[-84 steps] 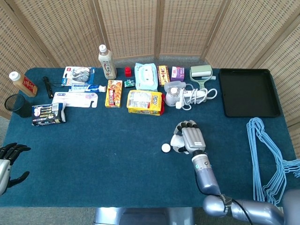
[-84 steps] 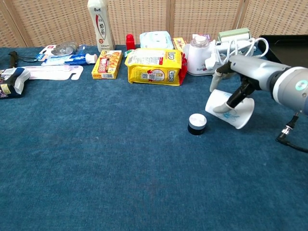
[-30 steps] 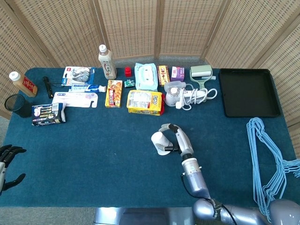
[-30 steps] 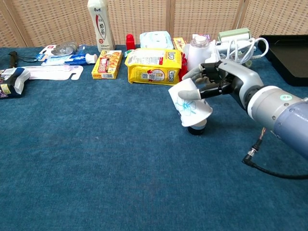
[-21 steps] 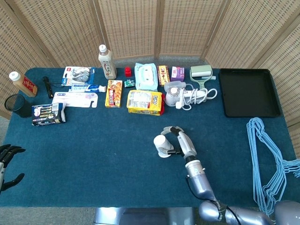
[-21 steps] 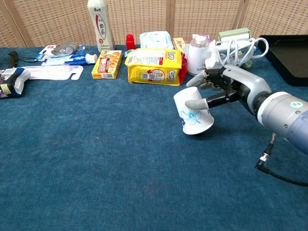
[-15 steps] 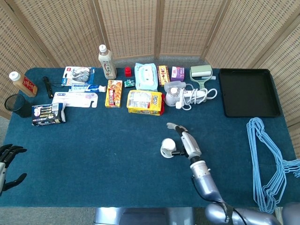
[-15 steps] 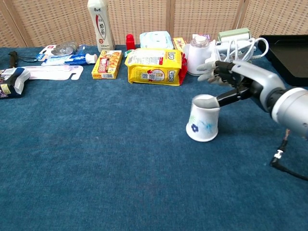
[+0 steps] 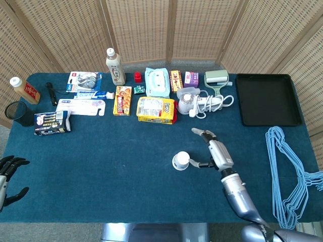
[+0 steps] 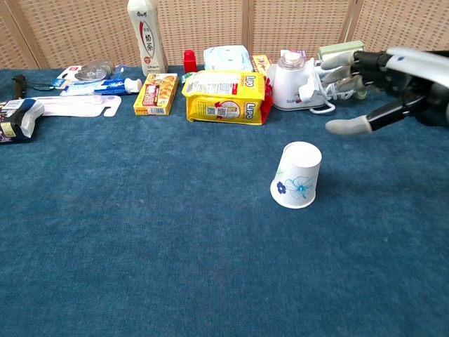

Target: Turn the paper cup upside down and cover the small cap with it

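Woven cane screens (image 9: 141, 30) behind, blue-clothed table (image 9: 101, 166) in front. Along the far edge, a row of groceries and toiletries: tall bottle (image 10: 146, 35), yellow packet (image 10: 224, 88), among others. Off to the right, black tray (image 9: 267, 101) and a bundle of blue hangers (image 9: 287, 171).

Near mid-table, paper cup (image 10: 298, 175): stands mouth down on the cloth, base uppermost, flower print facing the chest camera. Looks very slightly tilted in the chest view, though hard to say for certain. Well apart from the row of goods.

No sign of the small cap in either view. Most likely hidden under the cup, so judged covered, not seen covered.

Right hand (image 10: 379, 91): hangs to the right of the cup and apart from it, fingers spread, thumb reaching toward the cup without touching. Holds nothing. Seen from the head camera (image 9: 217, 151), sits just beside the cup with the thumb tip right at its edge.

Left hand (image 9: 10, 174): held well above the table at the near left corner, fingers apart, empty, well away from everything.

As for progress: cup inverted and set down, grip off it. Appears essentially finished. Left, at most: confirming the rim sits flat around the cap, and drawing the right arm clear without brushing the cup.
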Tool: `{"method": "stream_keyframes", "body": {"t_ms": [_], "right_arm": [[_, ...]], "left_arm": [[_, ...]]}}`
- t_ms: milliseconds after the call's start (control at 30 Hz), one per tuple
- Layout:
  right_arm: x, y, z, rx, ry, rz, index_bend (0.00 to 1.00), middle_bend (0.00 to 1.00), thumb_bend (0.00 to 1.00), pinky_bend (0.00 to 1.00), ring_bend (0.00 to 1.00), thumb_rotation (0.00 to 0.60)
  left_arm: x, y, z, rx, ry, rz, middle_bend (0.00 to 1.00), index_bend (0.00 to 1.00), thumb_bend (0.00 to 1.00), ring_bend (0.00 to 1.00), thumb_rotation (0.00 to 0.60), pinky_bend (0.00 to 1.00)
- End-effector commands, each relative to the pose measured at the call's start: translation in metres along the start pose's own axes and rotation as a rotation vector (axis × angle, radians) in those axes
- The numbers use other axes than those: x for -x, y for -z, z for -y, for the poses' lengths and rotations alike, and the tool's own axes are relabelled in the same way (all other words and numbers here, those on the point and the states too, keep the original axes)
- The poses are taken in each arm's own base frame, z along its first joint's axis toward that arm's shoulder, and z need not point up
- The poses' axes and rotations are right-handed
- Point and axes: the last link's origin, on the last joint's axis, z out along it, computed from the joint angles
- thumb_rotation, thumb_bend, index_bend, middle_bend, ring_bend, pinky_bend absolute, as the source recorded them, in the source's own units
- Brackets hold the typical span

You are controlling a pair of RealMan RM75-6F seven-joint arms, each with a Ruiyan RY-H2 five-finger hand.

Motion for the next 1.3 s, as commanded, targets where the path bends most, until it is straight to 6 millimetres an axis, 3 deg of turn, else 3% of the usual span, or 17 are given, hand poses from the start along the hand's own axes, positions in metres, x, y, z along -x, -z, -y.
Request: {"method": "stream_keyframes", "body": {"t_ms": [33, 200, 633, 967, 1300], "right_arm": [[-0.017, 0.012, -0.002, -0.010, 0.111, -0.052, 0.24, 0.23, 0.26, 0.08, 0.19, 0.556], [-0.029, 0.031, -0.016, 0.007, 0.303, -0.098, 0.38, 0.30, 0.26, 0.09, 0.24, 0.557], [-0.054, 0.083, -0.050, 0.117, 0.593, -0.222, 0.43, 0.32, 0.27, 0.09, 0.25, 0.558], [-0.073, 0.118, -0.059, 0.169, 0.636, -0.293, 0.43, 0.32, 0.26, 0.09, 0.24, 0.558], [-0.080, 0.136, -0.061, 0.222, 0.649, -0.331, 0.43, 0.32, 0.26, 0.08, 0.23, 0.557]], "left_arm": [[0.002, 0.000, 0.001, -0.005, 0.001, 0.005, 0.28, 0.28, 0.18, 0.17, 0.600, 0.18], [0.005, 0.000, 0.005, -0.015, 0.017, -0.014, 0.28, 0.28, 0.18, 0.17, 0.600, 0.18], [0.018, 0.015, 0.026, -0.104, 0.031, -0.009, 0.28, 0.28, 0.18, 0.17, 0.600, 0.18], [0.021, 0.026, 0.034, -0.122, 0.040, -0.064, 0.28, 0.28, 0.18, 0.17, 0.600, 0.18], [0.025, 0.024, 0.031, -0.107, 0.042, -0.059, 0.28, 0.28, 0.18, 0.17, 0.600, 0.18]]}}
